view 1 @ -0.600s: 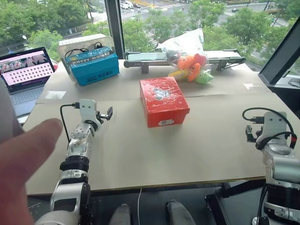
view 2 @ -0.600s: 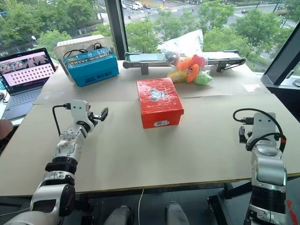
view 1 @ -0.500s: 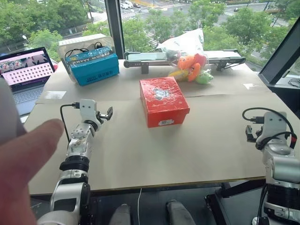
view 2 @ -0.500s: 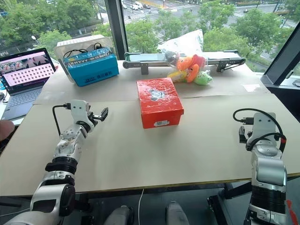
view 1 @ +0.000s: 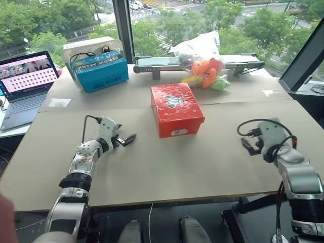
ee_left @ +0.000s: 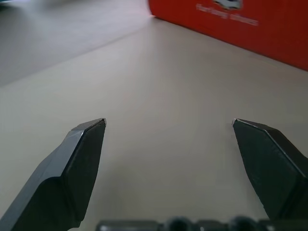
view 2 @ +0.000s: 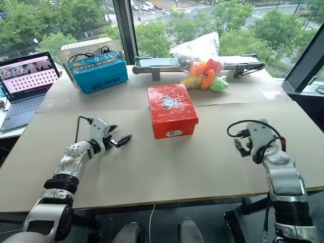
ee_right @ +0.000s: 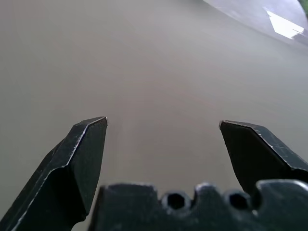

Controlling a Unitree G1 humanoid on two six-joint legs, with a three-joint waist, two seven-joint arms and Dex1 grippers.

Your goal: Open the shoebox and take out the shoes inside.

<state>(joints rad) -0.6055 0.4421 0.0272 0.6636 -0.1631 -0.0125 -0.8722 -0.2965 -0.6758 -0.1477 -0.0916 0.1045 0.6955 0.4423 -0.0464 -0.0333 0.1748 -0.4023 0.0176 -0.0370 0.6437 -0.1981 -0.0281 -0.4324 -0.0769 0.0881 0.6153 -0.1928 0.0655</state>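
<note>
The red shoebox (view 1: 177, 109) lies shut in the middle of the table, its cartoon-printed lid down and its white end label facing me. The shoes are hidden inside it. My left gripper (view 1: 128, 138) hovers low over the table to the left of the box, pointing toward it, open and empty. The box's red side (ee_left: 240, 29) shows ahead of the open left fingers (ee_left: 82, 159). To the right of the box, with a clear gap between them, my right gripper (view 1: 246, 145) is open and empty. Its fingers (ee_right: 79, 154) stand over bare tabletop.
A blue box (view 1: 101, 72) stands at the back left, next to a laptop (view 1: 25, 81). Orange, yellow and green plush toys (view 1: 205, 73) and a plastic bag lie behind the shoebox. A long black device (view 1: 152, 62) runs along the window side. A white slip (view 1: 59, 102) lies far left.
My left gripper has moved right toward the box and turned to point at it. The right gripper has swung inward to the left. The person's hand at the left has withdrawn.
</note>
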